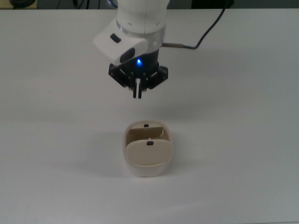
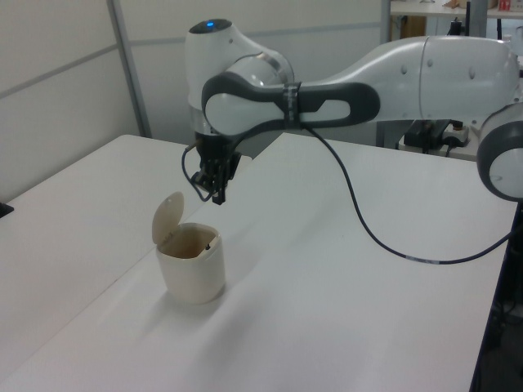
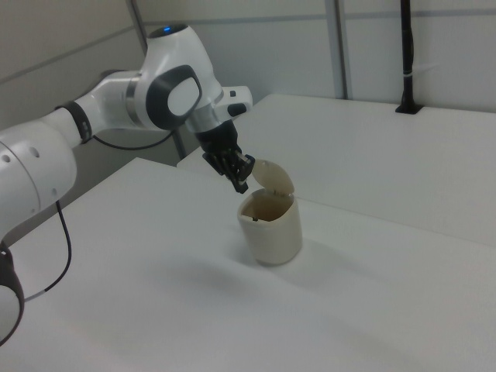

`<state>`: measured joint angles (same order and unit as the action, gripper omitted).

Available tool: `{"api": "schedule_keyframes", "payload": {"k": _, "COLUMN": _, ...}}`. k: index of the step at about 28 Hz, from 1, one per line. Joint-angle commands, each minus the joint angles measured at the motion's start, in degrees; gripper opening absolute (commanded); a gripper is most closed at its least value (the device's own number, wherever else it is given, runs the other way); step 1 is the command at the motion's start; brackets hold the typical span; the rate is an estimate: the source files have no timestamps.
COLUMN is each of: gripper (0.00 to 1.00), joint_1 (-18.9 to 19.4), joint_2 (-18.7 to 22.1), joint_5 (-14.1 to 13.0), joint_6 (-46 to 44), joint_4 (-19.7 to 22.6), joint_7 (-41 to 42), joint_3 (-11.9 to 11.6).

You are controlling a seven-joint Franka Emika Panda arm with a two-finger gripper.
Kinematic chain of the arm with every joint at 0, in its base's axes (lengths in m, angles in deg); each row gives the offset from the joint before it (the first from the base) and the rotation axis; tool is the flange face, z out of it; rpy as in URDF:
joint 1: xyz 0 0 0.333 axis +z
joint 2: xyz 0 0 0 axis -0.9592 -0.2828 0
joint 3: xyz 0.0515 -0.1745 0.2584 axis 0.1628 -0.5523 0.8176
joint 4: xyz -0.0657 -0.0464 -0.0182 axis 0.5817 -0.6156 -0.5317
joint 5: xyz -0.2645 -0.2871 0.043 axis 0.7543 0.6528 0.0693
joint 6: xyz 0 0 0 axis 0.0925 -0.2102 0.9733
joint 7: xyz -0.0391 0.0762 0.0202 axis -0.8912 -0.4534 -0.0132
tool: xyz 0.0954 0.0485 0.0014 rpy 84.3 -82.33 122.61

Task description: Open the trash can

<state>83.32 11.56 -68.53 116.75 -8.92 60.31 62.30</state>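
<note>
The cream-white trash can (image 1: 145, 169) stands on the white table with its beige lid (image 1: 149, 152) swung up on its hinge, so the inside shows. In the left view the trash can (image 2: 193, 273) has its lid (image 2: 167, 219) standing upright at the left view's left side; in the right view the lid (image 3: 273, 177) stands behind the can (image 3: 272, 231). A small black knob (image 1: 150, 143) sits on the lid. My gripper (image 1: 138, 94) hangs above and beyond the can, shut, holding nothing. The gripper (image 2: 218, 194) (image 3: 242, 184) is apart from the lid.
The white table (image 1: 243, 140) spreads around the can. A black cable (image 1: 206, 31) runs from the arm across the top view's upper right and loops over the table (image 2: 392, 245) in the left view. A wall panel (image 2: 65, 98) stands behind the table.
</note>
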Motion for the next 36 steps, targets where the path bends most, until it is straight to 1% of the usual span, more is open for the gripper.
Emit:
{"api": "schedule_keyframes", "payload": {"k": 1, "gripper": 0.79, "joint_1": -0.8, "joint_2": 3.6, "joint_5": 0.0, "joint_6": -5.3, "joint_4": 1.2, "joint_7": 3.0, "joint_3": -0.5}}
{"api": "schedule_keyframes", "payload": {"k": 2, "gripper": 0.99, "joint_1": -1.1, "joint_2": 4.0, "joint_5": 0.0, "joint_6": -5.9, "joint_4": 1.2, "joint_7": 3.0, "joint_3": -0.5}}
{"api": "schedule_keyframes", "payload": {"k": 3, "gripper": 1.00, "joint_1": -1.6, "joint_2": 4.7, "joint_5": 0.3, "joint_6": -7.1, "joint_4": 1.2, "joint_7": 3.5, "joint_3": -0.5}}
{"api": "schedule_keyframes", "payload": {"k": 7, "gripper": 1.00, "joint_1": -1.6, "joint_2": 6.1, "joint_5": 1.1, "joint_6": -10.1, "joint_4": 1.2, "joint_7": 7.1, "joint_3": -0.7}}
{"api": "schedule_keyframes", "payload": {"k": 9, "gripper": 1.00, "joint_1": -1.6, "joint_2": 6.5, "joint_5": 1.4, "joint_6": -12.0, "joint_4": 1.2, "joint_7": 10.4, "joint_3": -1.7}}
{"api": "schedule_keyframes", "payload": {"k": 13, "gripper": 1.00, "joint_1": -1.6, "joint_2": 6.7, "joint_5": 1.3, "joint_6": -13.8, "joint_4": 1.2, "joint_7": 12.0, "joint_3": -3.0}}
{"api": "schedule_keyframes", "payload": {"k": 18, "gripper": 1.00, "joint_1": -1.7, "joint_2": 6.7, "joint_5": 1.4, "joint_6": -13.8, "joint_4": 1.2, "joint_7": 12.0, "joint_3": -3.2}}
{"api": "schedule_keyframes", "payload": {"k": 20, "gripper": 1.00, "joint_1": -1.7, "joint_2": 6.7, "joint_5": 1.4, "joint_6": -13.9, "joint_4": 1.2, "joint_7": 12.0, "joint_3": -3.7}}
{"api": "schedule_keyframes", "payload": {"k": 36, "gripper": 1.00, "joint_1": -1.7, "joint_2": 6.7, "joint_5": 1.2, "joint_6": -13.9, "joint_4": 1.2, "joint_7": 12.0, "joint_3": -3.7}}
